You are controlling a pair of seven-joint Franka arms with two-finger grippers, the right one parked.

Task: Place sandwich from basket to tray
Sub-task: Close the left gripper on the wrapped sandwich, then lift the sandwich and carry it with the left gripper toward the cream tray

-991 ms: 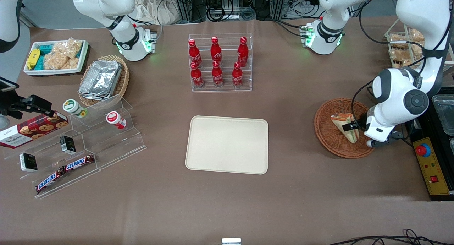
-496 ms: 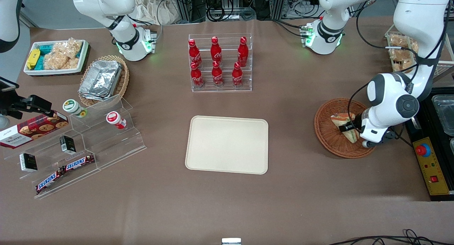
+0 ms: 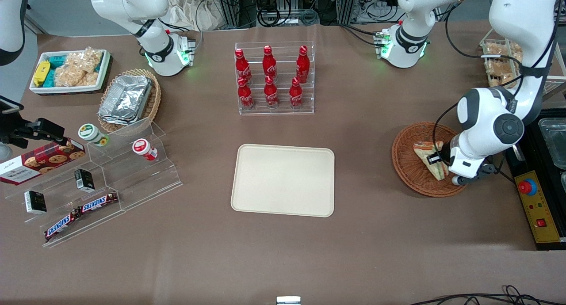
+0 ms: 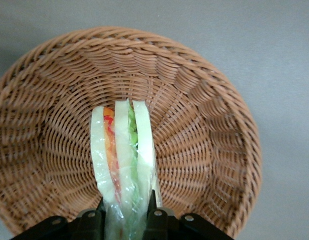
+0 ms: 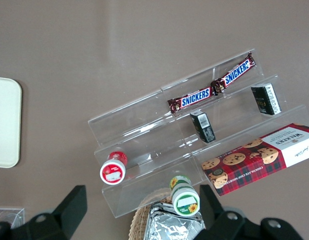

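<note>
The sandwich point(image 3: 426, 154), a wrapped wedge with pale bread and green, red and orange layers, stands on edge in the round reddish-brown wicker basket point(image 3: 409, 170) toward the working arm's end of the table. My left gripper point(image 3: 436, 159) reaches down into the basket and is shut on the sandwich. In the left wrist view the two black fingers point(image 4: 151, 200) press the wrapped sandwich point(image 4: 123, 150) from both sides over the basket's woven floor point(image 4: 194, 145); the gripper point(image 4: 126, 201) holds its near end. The cream-beige tray point(image 3: 283, 180) lies empty at mid-table.
A clear rack of red cola bottles point(image 3: 274, 77) stands farther from the front camera than the tray. A yellow control box with a red button point(image 3: 537, 205) sits beside the basket. A clear stepped shelf with snacks point(image 3: 101, 181) lies toward the parked arm's end.
The left wrist has shifted a little over the basket toward the tray. The sandwich has turned slightly between the fingers and is still in the basket.
</note>
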